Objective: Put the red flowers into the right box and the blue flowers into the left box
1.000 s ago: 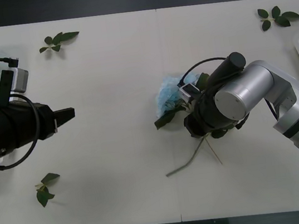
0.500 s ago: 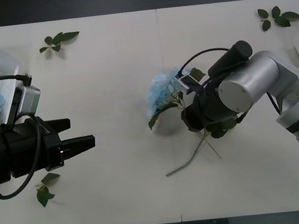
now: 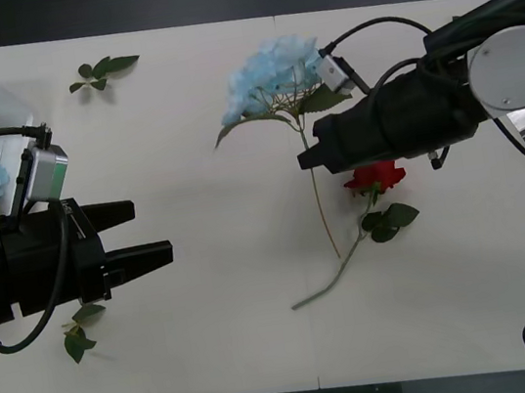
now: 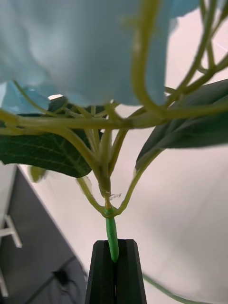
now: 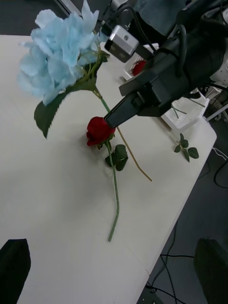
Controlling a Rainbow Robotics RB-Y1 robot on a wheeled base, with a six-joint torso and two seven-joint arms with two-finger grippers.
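The right claw [image 3: 304, 158] grips a blue flower [image 3: 269, 75] by its stem, a red rose [image 3: 374, 178] lying just beneath it, while the left claw [image 3: 149, 233] waits open well apart.

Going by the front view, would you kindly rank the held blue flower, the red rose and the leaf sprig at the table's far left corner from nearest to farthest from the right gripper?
1. The blue flower, clamped by its stem in the right gripper.
2. The red rose, lying on the table just beneath that arm.
3. The leaf sprig, far across toward the robot's left.
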